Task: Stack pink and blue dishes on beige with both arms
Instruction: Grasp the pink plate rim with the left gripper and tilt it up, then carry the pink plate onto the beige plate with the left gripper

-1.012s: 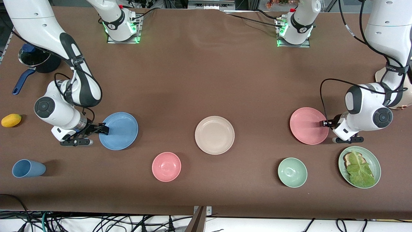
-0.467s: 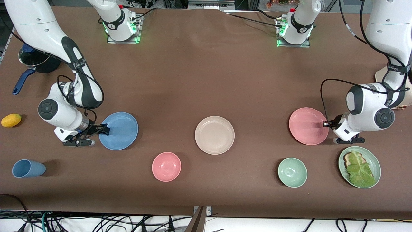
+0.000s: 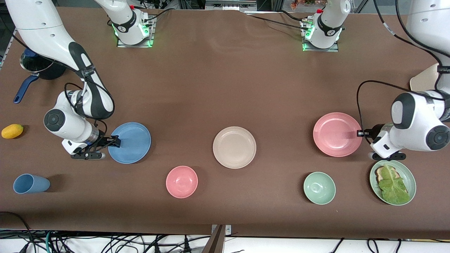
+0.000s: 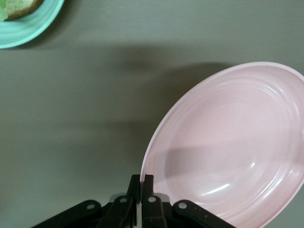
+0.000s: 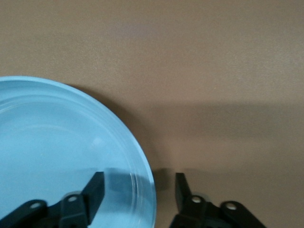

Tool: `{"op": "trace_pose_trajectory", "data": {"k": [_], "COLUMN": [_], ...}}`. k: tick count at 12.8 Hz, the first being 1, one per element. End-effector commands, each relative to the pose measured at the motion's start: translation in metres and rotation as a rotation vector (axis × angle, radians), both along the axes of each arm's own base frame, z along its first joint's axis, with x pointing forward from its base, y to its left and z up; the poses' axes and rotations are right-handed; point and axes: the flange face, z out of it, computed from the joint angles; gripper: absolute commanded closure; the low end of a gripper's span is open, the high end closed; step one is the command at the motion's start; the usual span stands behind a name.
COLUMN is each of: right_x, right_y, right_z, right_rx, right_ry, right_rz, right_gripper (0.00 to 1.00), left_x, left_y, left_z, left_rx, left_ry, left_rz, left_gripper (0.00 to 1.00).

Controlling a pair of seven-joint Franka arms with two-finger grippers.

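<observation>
Your right gripper (image 3: 113,141) now straddles the rim of the blue plate (image 3: 130,142), jaws narrowing but still apart, nothing clamped yet. The beige plate (image 3: 234,147) sits mid-surface, bare. Your left gripper (image 3: 359,133) has pinched tight on the rim of the pink plate (image 3: 335,134), which has tilted up since a second ago; that lift has begun, the blue lags. The pink bowl (image 3: 181,181) and green bowl (image 3: 319,188) are empty; the green plate (image 3: 408,174) holds bread and lettuce.
</observation>
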Motion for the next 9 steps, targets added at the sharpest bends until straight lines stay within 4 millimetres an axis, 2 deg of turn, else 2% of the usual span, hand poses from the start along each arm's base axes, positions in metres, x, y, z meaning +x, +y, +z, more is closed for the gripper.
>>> {"op": "trace_pose_trajectory", "data": {"k": [1,4,5,7,9], "right_x": [-0.001,-0.001,-0.001,0.000,0.009], "right_y": [0.002,0.002,0.002,0.002,0.002], "right_z": [0.004,0.004,0.005,0.009,0.027], "right_rx": [0.017,0.017,0.017,0.016,0.015], "right_ry": [-0.005,-0.005,-0.005,-0.001,0.015], "right_rz": [-0.012,-0.012,-0.011,-0.008,-0.003], "right_gripper": [0.68,0.93,1.00,1.00,1.00], "left_x": [0.004,0.011,0.014,0.021,0.027], "left_y": [-0.036,-0.105,-0.135,-0.204,-0.257], "left_z": [0.042,0.055,0.052,0.039,0.024], "left_rx": [-0.045,-0.035,-0.041,-0.026,-0.014], "left_ry": [0.002,-0.010,-0.008,-0.010,-0.036], "left_rz": [0.047,0.126,0.136,0.143,0.167], "left_gripper": [1.00,1.00,1.00,1.00,1.00]}}
